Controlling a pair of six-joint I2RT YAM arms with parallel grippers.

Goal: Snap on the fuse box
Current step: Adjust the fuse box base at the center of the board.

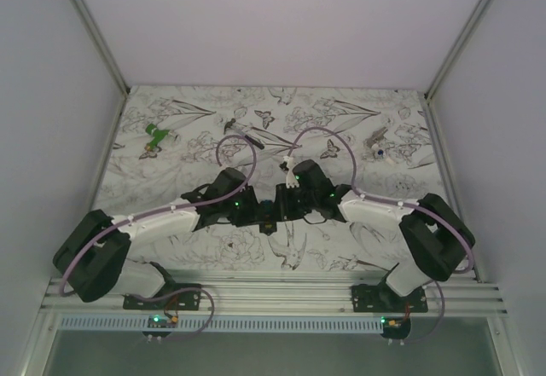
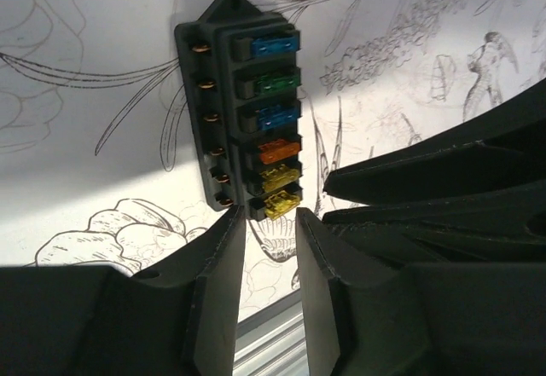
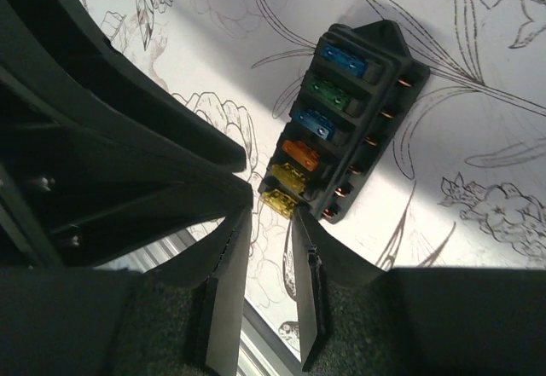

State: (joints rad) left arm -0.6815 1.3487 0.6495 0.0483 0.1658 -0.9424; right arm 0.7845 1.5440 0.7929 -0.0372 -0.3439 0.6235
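The fuse box (image 2: 223, 112) is a black rectangular block lying on the printed cloth, with a row of blue, green, orange and yellow fuses showing on top. It also shows in the right wrist view (image 3: 375, 112) and, mostly hidden, between the arms in the top view (image 1: 268, 211). My left gripper (image 2: 266, 214) has its fingers apart, tips at either side of the box's yellow-fuse end. My right gripper (image 3: 271, 214) is also open, tips at that same end. Whether any fingertip touches the box is unclear. Both grippers meet mid-table, left (image 1: 256, 212) and right (image 1: 286, 207).
A small green piece (image 1: 155, 137) lies at the far left. A thin dark tool (image 1: 232, 126) lies at the far middle. A small pale object (image 1: 378, 147) lies at the far right. The metal rail (image 1: 273, 295) runs along the near edge.
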